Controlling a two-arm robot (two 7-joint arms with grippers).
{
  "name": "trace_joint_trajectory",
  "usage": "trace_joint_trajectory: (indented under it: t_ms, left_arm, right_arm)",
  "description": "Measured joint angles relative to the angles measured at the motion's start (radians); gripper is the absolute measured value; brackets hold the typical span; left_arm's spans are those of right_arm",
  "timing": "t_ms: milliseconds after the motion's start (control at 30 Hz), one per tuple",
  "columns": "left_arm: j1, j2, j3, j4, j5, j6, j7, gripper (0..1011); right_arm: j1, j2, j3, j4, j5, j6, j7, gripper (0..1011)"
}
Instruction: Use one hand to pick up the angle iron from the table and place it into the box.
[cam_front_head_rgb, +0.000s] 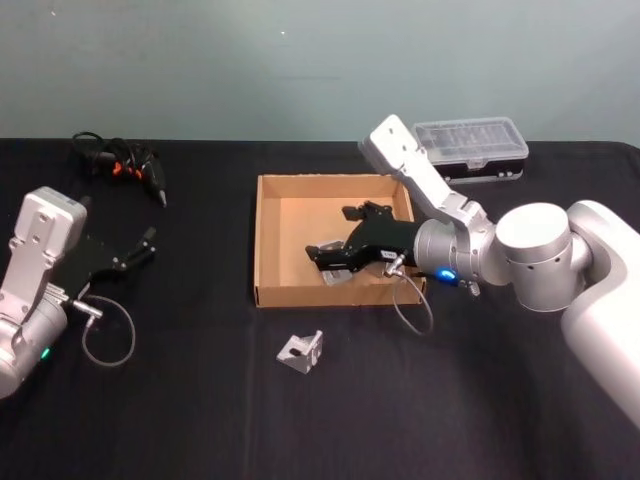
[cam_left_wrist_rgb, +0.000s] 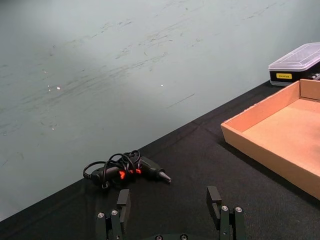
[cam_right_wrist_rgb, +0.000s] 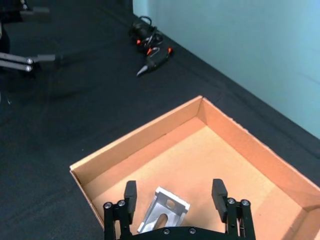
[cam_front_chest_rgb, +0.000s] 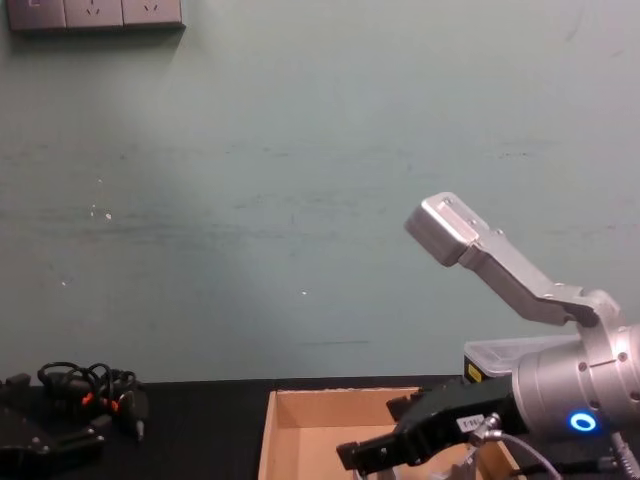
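The tan box (cam_front_head_rgb: 309, 220) sits mid-table. My right gripper (cam_front_head_rgb: 330, 238) reaches into it from the right, open. A silver angle iron (cam_right_wrist_rgb: 164, 213) lies flat on the box floor (cam_right_wrist_rgb: 215, 160) between the spread fingers, which stand apart from it. From the head view this angle iron (cam_front_head_rgb: 337, 276) peeks out under the gripper. Another angle iron (cam_front_head_rgb: 302, 352) lies on the black table (cam_front_head_rgb: 200, 400) in front of the box. The chest view has the right gripper (cam_front_chest_rgb: 375, 455) low inside the box (cam_front_chest_rgb: 330, 410). My left gripper (cam_front_head_rgb: 145, 248) is parked at the left, open and holding nothing (cam_left_wrist_rgb: 168, 197).
A black case with a clear lid (cam_front_head_rgb: 472, 150) stands behind the box at the right. At the back left lies a black corded tool with orange marks (cam_front_head_rgb: 125, 165), also seen from the left wrist (cam_left_wrist_rgb: 127, 170). Loose cables hang from both wrists.
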Motion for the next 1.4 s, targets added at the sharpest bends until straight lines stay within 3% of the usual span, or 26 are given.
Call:
trace_joint_trajectory:
  t_ms: [100,333,633,800,1067,1400]
  left_arm:
    - [0.000,0.000,0.000,0.000,0.000,0.000,0.000,1000]
    - [0.000,0.000,0.000,0.000,0.000,0.000,0.000,1000]
    - [0.000,0.000,0.000,0.000,0.000,0.000,0.000,1000]
    - [0.000,0.000,0.000,0.000,0.000,0.000,0.000,1000]
    - [0.000,0.000,0.000,0.000,0.000,0.000,0.000,1000]
    - [0.000,0.000,0.000,0.000,0.000,0.000,0.000,1000]
  right_arm:
    - [-0.014,0.008,0.010,-0.025,0.006,0.000,-0.006,1003]
    - [-0.076,0.043,0.055,-0.129,0.040,-0.004,-0.026,1004]
    - [-0.168,0.108,0.110,-0.277,0.080,-0.020,-0.054,1004]
    - [-0.251,0.171,0.136,-0.413,0.110,-0.027,-0.054,1004]
    - [-0.353,0.245,0.137,-0.563,0.145,-0.027,-0.038,1004]
    - [-0.426,0.290,0.107,-0.627,0.157,-0.018,-0.034,1004]
